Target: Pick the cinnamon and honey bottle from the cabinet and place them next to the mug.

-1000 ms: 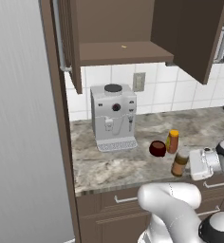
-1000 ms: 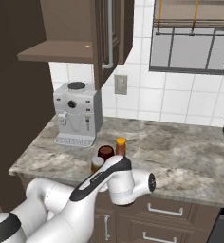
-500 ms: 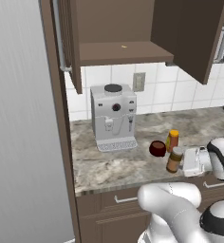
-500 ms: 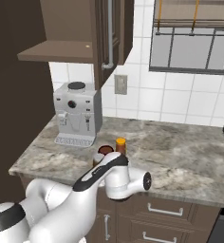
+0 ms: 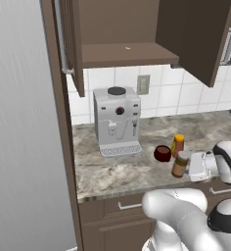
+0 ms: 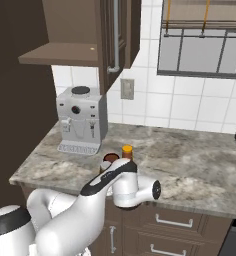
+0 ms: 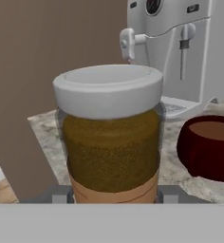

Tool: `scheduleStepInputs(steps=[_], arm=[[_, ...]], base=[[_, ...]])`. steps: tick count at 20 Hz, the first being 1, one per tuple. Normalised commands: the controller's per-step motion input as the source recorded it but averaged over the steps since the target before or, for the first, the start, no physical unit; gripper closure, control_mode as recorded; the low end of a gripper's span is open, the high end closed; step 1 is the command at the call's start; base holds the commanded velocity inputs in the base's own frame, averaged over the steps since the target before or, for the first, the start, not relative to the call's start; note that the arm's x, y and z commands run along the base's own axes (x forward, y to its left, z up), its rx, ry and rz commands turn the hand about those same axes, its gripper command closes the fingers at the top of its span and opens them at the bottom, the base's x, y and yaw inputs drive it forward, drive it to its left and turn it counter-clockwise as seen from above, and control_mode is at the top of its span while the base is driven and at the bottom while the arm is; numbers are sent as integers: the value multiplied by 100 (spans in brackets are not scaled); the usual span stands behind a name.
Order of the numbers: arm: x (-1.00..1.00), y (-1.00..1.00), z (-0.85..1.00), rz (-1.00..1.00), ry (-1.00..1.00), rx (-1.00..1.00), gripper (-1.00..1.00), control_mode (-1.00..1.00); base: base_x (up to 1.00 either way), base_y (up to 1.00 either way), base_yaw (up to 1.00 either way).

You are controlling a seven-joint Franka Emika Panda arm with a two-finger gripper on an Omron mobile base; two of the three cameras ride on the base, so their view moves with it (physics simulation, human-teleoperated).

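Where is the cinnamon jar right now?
The cinnamon jar is held upright above the counter in the claw, just right of the mug and in front of the honey bottle.

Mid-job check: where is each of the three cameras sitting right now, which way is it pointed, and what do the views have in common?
Left base view: behind the arm on its left, facing the counter; white arm at lower right, gripper shut on the cinnamon.
Right base view: behind on the right, facing the counter and window; arm from lower left.
Hand view: on the hand, looking along the gripper at the cinnamon, mug beyond.
Shared: both base views show the coffee machine, honey bottle and open cabinet.
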Motion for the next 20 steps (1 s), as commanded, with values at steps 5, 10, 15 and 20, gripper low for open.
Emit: scheduleStepInputs(steps=[5,10,15,20], arm=[[0,-8,-3,0,0,0,100,-100],[10,-1,0,0,0,0,100,-100],[19,0,0,-1,0,0,100,-100],[23,0,0,-1,0,0,100,-100]], base=[[0,0,0],[0,0,0],[0,0,0],[0,0,0]])
